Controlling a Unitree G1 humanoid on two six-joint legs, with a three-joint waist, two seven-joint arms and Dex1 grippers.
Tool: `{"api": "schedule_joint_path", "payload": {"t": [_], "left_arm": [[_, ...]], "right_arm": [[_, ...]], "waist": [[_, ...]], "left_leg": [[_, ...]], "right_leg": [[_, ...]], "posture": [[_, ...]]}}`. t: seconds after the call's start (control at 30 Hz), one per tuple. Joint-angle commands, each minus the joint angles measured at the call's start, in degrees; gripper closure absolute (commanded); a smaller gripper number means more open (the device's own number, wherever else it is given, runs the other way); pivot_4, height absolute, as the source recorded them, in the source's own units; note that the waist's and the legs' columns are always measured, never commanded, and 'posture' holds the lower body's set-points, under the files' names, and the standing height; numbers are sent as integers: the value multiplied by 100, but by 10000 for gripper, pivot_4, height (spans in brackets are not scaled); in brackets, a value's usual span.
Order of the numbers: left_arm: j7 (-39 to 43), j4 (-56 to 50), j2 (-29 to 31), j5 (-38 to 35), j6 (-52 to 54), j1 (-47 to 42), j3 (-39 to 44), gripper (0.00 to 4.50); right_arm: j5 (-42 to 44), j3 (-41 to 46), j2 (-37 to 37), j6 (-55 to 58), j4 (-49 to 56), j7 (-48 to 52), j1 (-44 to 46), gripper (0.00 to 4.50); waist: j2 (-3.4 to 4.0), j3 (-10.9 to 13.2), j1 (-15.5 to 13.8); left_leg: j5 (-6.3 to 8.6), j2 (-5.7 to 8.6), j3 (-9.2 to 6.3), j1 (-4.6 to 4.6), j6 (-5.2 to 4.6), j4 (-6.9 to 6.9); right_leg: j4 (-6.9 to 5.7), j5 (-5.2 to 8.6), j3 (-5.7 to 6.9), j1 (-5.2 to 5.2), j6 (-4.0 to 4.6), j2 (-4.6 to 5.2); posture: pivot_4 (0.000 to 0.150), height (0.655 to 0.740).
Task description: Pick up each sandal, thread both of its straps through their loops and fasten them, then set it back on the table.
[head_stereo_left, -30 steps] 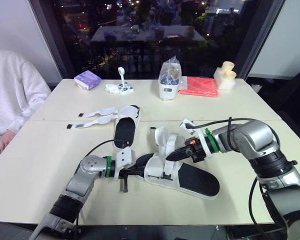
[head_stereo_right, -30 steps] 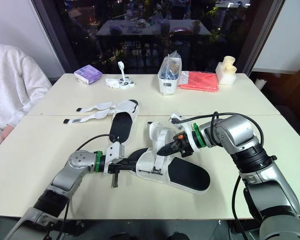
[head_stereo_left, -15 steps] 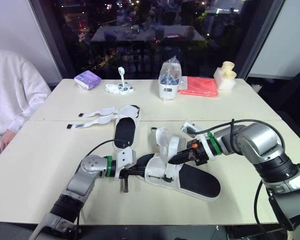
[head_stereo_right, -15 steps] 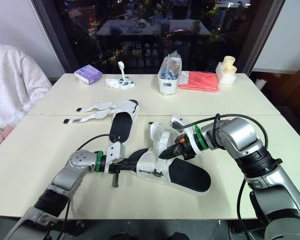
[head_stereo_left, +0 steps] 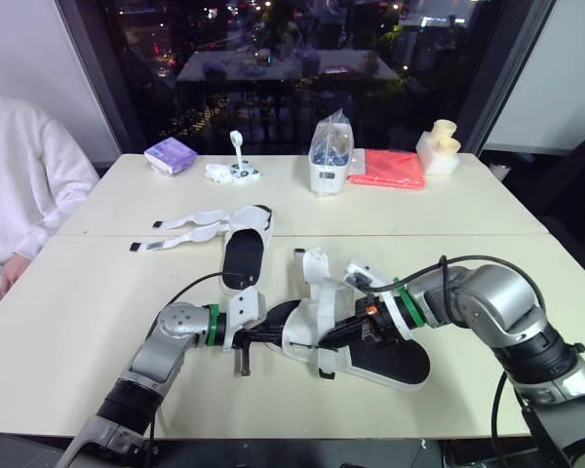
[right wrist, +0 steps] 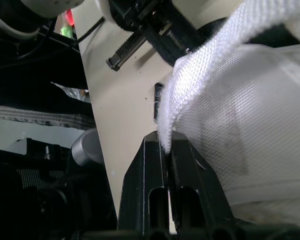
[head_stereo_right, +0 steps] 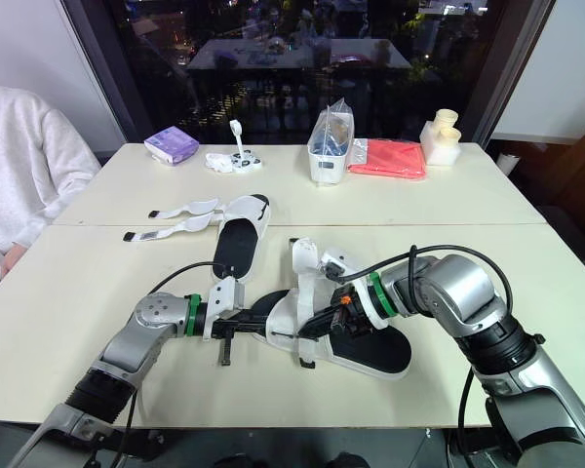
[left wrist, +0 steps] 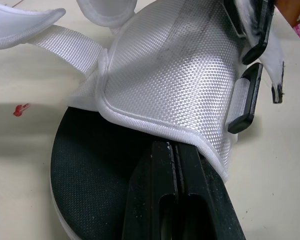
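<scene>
At the near half of the table (head_stereo_left: 68, 322), the left arm lies low and reaches inward, the left gripper (left wrist: 175, 149) clenched on the toe-side edge of the near sandal (head_stereo_left: 385, 356), which has a white woven upper over a black footbed. Just past those fingertips, the right arm bends inward, the right gripper (right wrist: 166, 142) pinching the sandal's white woven strap (right wrist: 215, 100). Beyond both grippers, the second sandal (head_stereo_left: 244, 253) lies flat with its straps splayed.

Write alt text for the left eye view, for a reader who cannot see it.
The left gripper and right gripper both clamp the white upper of the near sandal on a cream table. A second sandal lies behind it with straps spread open; a person in white is at the table's left edge.
</scene>
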State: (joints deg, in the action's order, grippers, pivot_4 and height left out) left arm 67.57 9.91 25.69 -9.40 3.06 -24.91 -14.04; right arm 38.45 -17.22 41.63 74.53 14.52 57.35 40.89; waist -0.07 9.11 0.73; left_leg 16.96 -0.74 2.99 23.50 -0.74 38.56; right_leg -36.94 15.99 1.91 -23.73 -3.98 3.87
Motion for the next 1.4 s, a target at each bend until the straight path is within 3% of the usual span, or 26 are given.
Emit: {"api": "schedule_joint_path", "payload": {"t": [0.03, 0.17, 0.2, 0.23, 0.57, 0.7, 0.9, 1.37, 1.4], "left_arm": [[75, -92, -2, 55, 18, 105, -202, 45000], [79, -89, 0, 59, 13, 116, -205, 45000], [76, -88, 0, 59, 14, 120, -205, 45000], [73, -87, 0, 57, 18, 124, -205, 45000], [151, 172, -118, 165, -210, 72, -411, 45000], [81, 379, -373, 260, -312, -50, -507, 45000], [-54, 894, -842, 407, -494, -365, -608, 45000], [-84, 1630, -1192, 726, -954, -679, -752, 45000], [-83, 1668, -1198, 729, -965, -700, -756, 45000]], "right_arm": [[-3, 92, 46, -37, 213, -130, -54, 26241], [63, 197, 176, 43, 318, -150, -52, 6143], [114, 280, 304, 94, 371, -114, -15, 2015], [193, 405, 414, 184, 413, -87, 30, 681], [1272, 1709, 1346, 1024, 1082, -3, -614, 681], [1378, 1971, 1232, 1016, 1177, -281, -1293, 681], [1110, 2067, 403, 693, 912, -1101, -2178, 681], [1028, 2118, -125, 387, 657, -1695, -2257, 681], [1025, 2105, -119, 378, 635, -1695, -2243, 3022]], "waist": [[0, 0, 1], [0, 0, 6], [0, 0, 6], [0, 0, 0], [-1, 0, -24], [0, -1, -65], [-2, -4, -174], [-3, -4, -152], [-3, -5, -152]], "left_leg": [[0, 0, 0, 0, 0, 0], [0, 0, 0, -1, 0, 4], [0, 0, 0, -1, 0, 7], [0, 0, -1, -2, 0, 9], [1, 0, -3, -2, -2, 6], [1, 1, -2, -2, -2, 11], [7, 3, -3, -2, -14, 32], [9, 31, -1, -2, -45, 54], [9, 31, -1, -2, -45, 55]], "right_leg": [[0, 0, 0, 0, 0, 0], [-2, 0, 0, 2, 0, 0], [-3, 0, 0, 3, 0, 0], [-3, 0, 0, 4, 0, 0], [5, 1, 1, 8, 1, 3], [8, 1, 0, 13, 1, 4], [10, 0, 1, 28, 0, 5], [10, 0, 5, 45, -1, 35], [10, 0, 6, 45, -1, 35]], "posture": [[1500, 7400], [1500, 7400], [1500, 7400], [1500, 7400], [1500, 7400], [1500, 7400], [1500, 7400], [1500, 7400], [1500, 7400]]}}
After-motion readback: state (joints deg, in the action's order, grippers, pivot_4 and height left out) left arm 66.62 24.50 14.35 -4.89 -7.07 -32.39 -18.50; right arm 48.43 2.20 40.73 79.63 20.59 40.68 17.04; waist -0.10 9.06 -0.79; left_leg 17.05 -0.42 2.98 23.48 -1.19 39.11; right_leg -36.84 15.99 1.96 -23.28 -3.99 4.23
